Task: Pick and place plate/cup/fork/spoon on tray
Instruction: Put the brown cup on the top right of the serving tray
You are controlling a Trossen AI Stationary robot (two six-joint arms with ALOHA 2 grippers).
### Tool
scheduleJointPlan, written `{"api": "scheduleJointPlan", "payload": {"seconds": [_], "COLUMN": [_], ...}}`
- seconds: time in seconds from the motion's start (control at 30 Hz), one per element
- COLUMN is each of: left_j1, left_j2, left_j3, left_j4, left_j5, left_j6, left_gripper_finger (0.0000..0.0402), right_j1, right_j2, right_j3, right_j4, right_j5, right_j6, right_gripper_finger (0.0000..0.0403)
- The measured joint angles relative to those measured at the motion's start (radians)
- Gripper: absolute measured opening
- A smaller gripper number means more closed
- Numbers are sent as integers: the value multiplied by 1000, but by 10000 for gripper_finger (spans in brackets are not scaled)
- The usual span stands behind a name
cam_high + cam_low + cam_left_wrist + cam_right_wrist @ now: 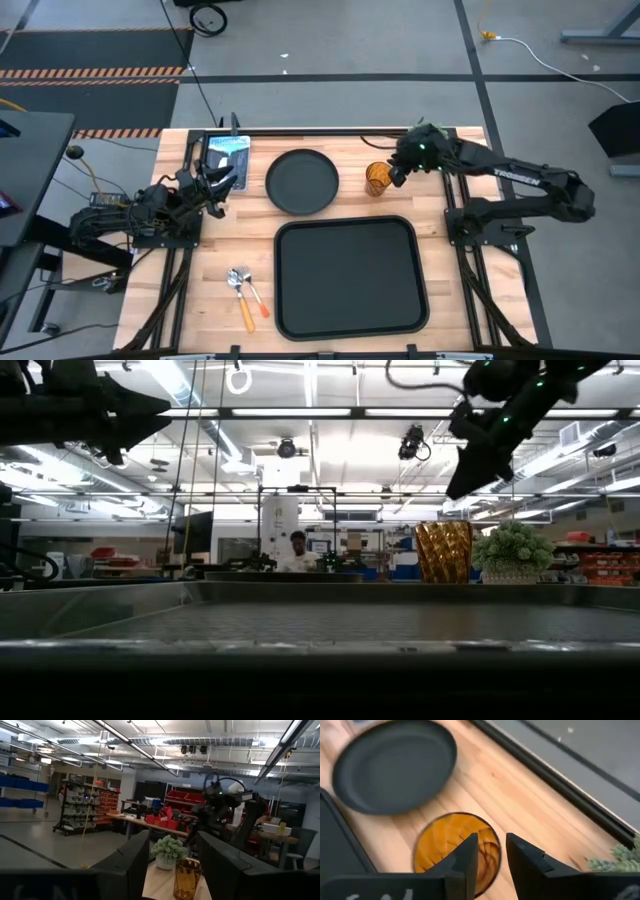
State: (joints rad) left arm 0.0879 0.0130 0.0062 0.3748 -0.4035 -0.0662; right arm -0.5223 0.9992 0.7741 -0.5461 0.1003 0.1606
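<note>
The cup (377, 180) stood upright on the bench (330, 150), mouth up, its long axis vertical, just beside the plate (302, 181) and close to the tray's (347, 277) far right corner. The right pincer (397, 176) hung over it with its fingers (470, 854) parted a little and not gripping anything; in the right wrist view they sat above the amber rim, one over the glass's mouth and the other toward its edge. In the low view the arm was clearly above the glass, not yet down around it.

By my reading, the job was barely begun. The tray lay bare, and all four items were still on the bench. The plate lay flat just beyond the tray's far edge. The fork (254, 293) and spoon (241, 296) lay side by side off the tray's near left corner, heads toward the far side and handles toward the near edge, angled slightly right. The cup looked to be the first pick.

The left pincer (222, 186) waited at the far left of the bench, fingers spread and empty.
</note>
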Motion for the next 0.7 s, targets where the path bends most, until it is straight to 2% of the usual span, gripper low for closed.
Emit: {"api": "scheduleJointPlan", "payload": {"seconds": [0.33,0.7], "left_j1": [0,0], "left_j2": [0,0], "left_j3": [0,0], "left_j4": [-35,-60], "left_j5": [-4,-4], "left_j6": [11,10], "left_gripper_finger": [172,172], "right_j1": [-72,-92], "right_j2": [263,479], "right_j3": [206,451], "right_j4": [-223,-460], "right_j5": [-24,-80], "right_j6": [-103,-163], "right_gripper_finger": [207,187]}}
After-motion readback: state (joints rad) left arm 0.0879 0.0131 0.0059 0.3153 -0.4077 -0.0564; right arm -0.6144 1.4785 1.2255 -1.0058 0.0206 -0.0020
